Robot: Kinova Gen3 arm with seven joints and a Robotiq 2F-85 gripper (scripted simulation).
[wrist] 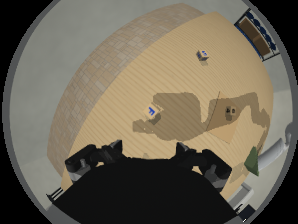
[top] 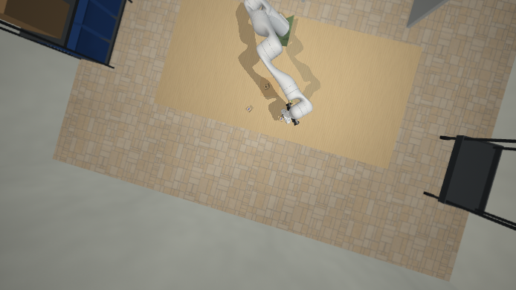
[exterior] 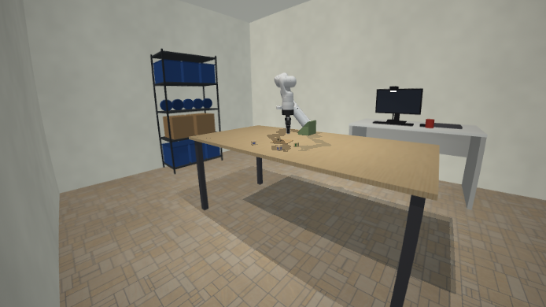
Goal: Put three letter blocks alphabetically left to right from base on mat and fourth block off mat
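Gripper (top: 288,118) wide open, nothing between the fingers, pointing down over the table (top: 358,92) near its front edge. One block (top: 281,118) sits right beside it, partly hidden by the wrist. Second block (top: 249,108) lies well apart toward the shelf rack (exterior: 153,86). Third block (top: 266,86) rests on the mat (top: 262,82), in the arm's shadow. Another block (exterior: 296,144) shows in the exterior view. Letters too small to read.

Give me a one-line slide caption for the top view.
Seen from above, the arm reaches across the wooden table, its open, empty gripper over a lettered block near the front edge; another block lies to the side.
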